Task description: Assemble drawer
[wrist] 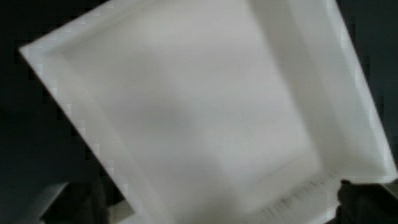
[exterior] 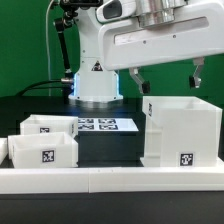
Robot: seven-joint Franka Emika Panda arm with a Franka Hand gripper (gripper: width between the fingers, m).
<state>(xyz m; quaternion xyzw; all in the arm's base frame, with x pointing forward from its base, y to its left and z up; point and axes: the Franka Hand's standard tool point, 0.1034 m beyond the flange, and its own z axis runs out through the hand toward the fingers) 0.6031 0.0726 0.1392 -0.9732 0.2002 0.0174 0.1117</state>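
Note:
The tall hollow white casing (exterior: 185, 130) stands upright at the exterior view's right, with a square tag low on its front. Two low white trays sit at the left: the front tray (exterior: 45, 152) shows a tag, and the second tray (exterior: 48, 124) is just behind it. My gripper (exterior: 167, 83) hangs just above the casing's open top, with its jaws spread wide and nothing between them. In the wrist view the casing (wrist: 178, 110) fills the picture, blurred. The gripper (wrist: 210, 212) is above it, with a dark fingertip (wrist: 54, 205) at either bottom corner of the picture.
The marker board (exterior: 100, 125) lies flat on the dark table between the trays and the casing. A long low white rail (exterior: 110, 182) runs along the front edge. The robot's white base (exterior: 97, 85) stands behind.

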